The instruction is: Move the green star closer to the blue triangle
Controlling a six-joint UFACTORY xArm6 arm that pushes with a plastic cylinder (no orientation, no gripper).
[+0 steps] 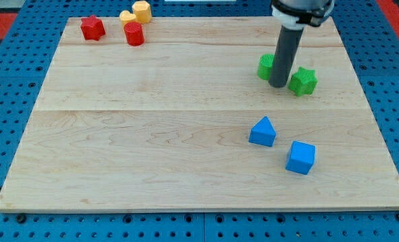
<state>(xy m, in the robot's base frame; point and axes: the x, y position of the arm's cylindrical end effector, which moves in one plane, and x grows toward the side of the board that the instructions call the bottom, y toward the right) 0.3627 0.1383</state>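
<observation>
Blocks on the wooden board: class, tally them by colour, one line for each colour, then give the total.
Red: 2, the red star and the red cylinder
Yellow: 2, the yellow heart and the yellow hexagon
Green: 2, the green star and the green block, partly hidden behind my tip
Blue: 2, the blue triangle and the blue cube
Total: 8

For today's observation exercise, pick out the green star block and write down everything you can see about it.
The green star is a small, chunky block of one even green, with short blunt points; it looks like painted wood or plastic. It lies flat on the pale wooden board, toward the view's upper right. My tip stands just at its left edge, seemingly touching. The blue triangle lies below it, apart.
</observation>
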